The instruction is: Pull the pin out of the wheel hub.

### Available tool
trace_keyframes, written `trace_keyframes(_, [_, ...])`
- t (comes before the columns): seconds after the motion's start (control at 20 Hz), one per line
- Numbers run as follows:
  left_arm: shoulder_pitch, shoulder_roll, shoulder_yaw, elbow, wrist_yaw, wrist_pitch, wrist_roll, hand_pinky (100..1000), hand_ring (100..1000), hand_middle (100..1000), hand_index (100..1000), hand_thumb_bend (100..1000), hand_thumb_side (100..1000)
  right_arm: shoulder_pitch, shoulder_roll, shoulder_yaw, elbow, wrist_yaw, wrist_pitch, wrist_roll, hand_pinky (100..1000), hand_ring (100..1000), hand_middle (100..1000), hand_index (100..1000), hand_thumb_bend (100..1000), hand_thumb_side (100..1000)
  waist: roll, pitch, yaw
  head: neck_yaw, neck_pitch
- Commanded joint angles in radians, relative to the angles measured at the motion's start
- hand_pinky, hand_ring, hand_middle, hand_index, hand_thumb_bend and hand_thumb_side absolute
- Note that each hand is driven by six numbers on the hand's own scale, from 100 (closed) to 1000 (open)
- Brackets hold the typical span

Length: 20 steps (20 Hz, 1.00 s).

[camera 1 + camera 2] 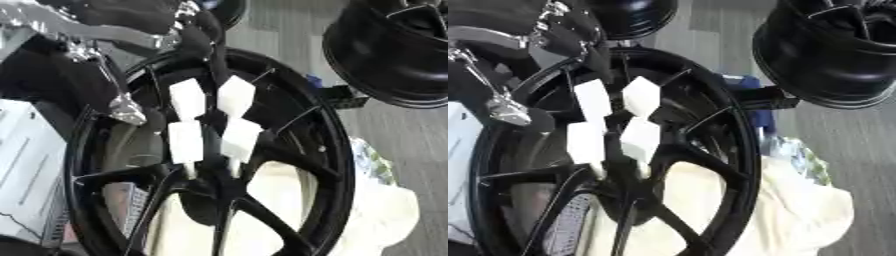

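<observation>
In the left eye view, your left hand point(206, 117) reaches down from the upper left over the black wheel, its black and silver fingers point(187, 97) above the upper-left part of the rim. The pin is probably near the centre where the spokes meet, but you cannot make it out there. A second black rim point(385, 55) sits well to the hand's right.

In the right eye view, the same hand's fingers look bent rather than straight. A cream cloth point(798, 210) lies below and right of the hand, under the hub.
</observation>
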Motion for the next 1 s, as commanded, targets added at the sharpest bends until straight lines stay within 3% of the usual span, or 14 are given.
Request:
trace_keyframes(0.05, [-0.012, 0.005, 0.028, 0.024, -0.038, -0.119, -0.088, 821, 798, 717, 810, 533, 183, -0.01, -0.023, -0.019, 0.004, -0.007, 0.321, -0.328, 839, 640, 792, 894, 100, 377, 0.001, -0.013, -0.003, 0.004, -0.019])
trace_keyframes(0.55, [-0.003, -0.015, 0.027, 0.115, -0.153, -0.178, -0.008, 818, 805, 744, 811, 586, 195, -0.018, -0.012, -0.026, 0.016, -0.021, 0.31, -0.328, 840, 636, 792, 895, 100, 390, 0.0, 0.005, -0.013, 0.014, -0.037])
trace_keyframes(1.0, [0.006, -0.028, 0.004, 0.158, -0.162, -0.211, -0.006, 823, 801, 744, 813, 536, 199, -0.025, -0.002, -0.034, 0.026, -0.028, 0.301, -0.328, 840, 634, 793, 897, 100, 397, -0.001, 0.018, -0.019, 0.018, -0.046])
